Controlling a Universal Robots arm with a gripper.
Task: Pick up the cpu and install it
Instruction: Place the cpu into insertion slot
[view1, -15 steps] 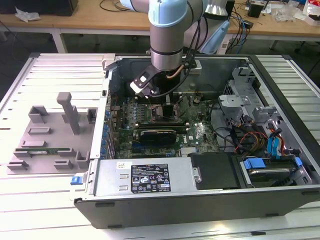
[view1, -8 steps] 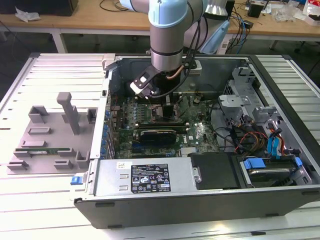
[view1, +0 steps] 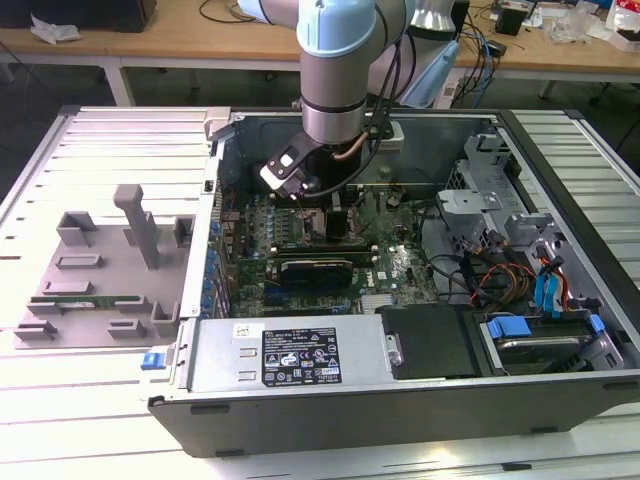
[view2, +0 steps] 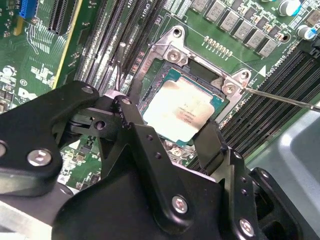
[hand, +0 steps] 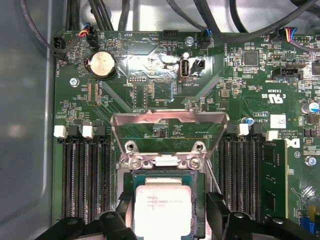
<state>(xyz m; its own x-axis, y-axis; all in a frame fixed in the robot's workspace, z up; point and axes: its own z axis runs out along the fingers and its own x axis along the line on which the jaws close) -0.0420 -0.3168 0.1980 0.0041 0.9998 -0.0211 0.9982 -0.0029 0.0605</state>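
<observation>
**Cpu at the socket.** We look along the gripper (hand: 167, 202) at the socket (hand: 162, 161). The cpu (hand: 162, 210) (a flat square chip with a brushed silver-grey lid on a thin teal-green rim) lies level inside the socket. Its edges run parallel to the socket's bright metal frame. The matt black gripper, built of angular bolted links, straddles the chip on two opposite sides. It does not yet clasp the chip but sits loose about it.

On the socket's hinged side the load plate (hand: 167, 120), a thin open rectangle of polished steel, stands tilted upward. A slim wire lever (view2: 280, 97) runs out from one corner of the socket. Long, black, ribbed memory slots (hand: 82, 180) flank the socket on both sides. A dark green memory stick (hand: 272, 180) fills the slot farthest from the socket on one side. Beyond the load plate, a round silver coin cell (hand: 102, 65) sits on the glossy green motherboard (hand: 150, 95).

In the exterior view, the pale blue and grey arm (view1: 335, 80) reaches down into the open sheet-metal case (view1: 400, 410), directly above the socket.
</observation>
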